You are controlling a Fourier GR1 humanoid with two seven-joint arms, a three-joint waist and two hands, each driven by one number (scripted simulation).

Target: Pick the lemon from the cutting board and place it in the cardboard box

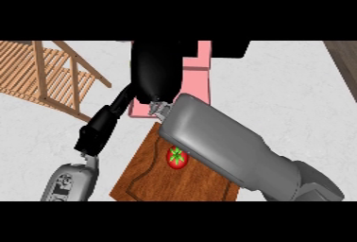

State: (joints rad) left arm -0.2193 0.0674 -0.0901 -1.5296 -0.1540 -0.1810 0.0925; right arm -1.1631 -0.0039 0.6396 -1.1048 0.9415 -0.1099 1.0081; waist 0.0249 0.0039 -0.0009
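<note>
A brown wooden cutting board (150,182) lies at the lower middle, and the only thing on it is a red tomato (178,158) with a green stalk. No lemon shows anywhere. Behind the board stands a pink open box (197,78). My right forearm crosses the board from the lower right. Its black right hand (155,66) hangs over the box's left part, back towards me, hiding whatever is beneath it. My left hand (97,130) is left of the board, open, with its fingers stretched up and right towards the box's near left corner.
A slatted wooden rack (42,75) stands at the upper left on the pale counter (279,94). A dark strip (346,66) runs along the upper right edge.
</note>
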